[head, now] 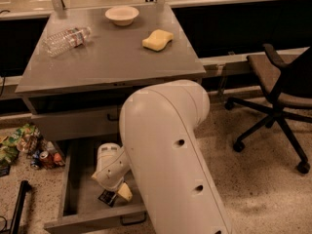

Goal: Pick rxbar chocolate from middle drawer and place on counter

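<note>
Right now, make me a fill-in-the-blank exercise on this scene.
The gripper is down in the open ___, close to the black bar.
On the counter, the plastic bottle lies on its ___.
The yellow ___ lies on the counter, apart from the white bowl.
Missing words: drawer; side; sponge.

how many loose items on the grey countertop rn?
3: clear plastic bottle lying far left, white round bowl at the back, yellow sponge right of centre. None seem hidden. Tool is down in the open grey metal drawer.
</note>
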Controlling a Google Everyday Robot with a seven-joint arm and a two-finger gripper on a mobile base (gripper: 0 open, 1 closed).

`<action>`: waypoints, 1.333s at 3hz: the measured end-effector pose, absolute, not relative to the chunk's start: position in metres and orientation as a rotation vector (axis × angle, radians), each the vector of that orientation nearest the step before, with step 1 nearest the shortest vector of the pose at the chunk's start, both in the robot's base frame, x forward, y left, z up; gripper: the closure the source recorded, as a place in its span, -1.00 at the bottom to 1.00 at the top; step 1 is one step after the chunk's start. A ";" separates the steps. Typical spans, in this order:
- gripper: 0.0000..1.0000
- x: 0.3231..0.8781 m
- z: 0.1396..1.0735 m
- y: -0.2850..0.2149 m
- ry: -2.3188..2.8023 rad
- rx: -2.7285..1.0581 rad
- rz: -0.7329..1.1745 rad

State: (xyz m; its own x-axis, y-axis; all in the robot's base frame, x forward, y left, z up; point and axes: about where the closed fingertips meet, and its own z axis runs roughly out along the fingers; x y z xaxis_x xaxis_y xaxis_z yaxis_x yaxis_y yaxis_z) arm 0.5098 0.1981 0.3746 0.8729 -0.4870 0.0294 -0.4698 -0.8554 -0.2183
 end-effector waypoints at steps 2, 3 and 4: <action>-1.00 0.519 0.356 0.194 0.691 -2.804 -0.050; -1.00 0.521 0.344 0.196 0.704 -2.813 0.018; -0.94 0.523 0.339 0.201 0.718 -2.828 0.056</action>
State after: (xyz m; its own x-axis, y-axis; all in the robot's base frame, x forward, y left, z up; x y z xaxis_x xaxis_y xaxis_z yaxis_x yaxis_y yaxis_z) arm 0.5233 0.2006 0.3394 0.8796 -0.4669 -0.0914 -0.4754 -0.8556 -0.2048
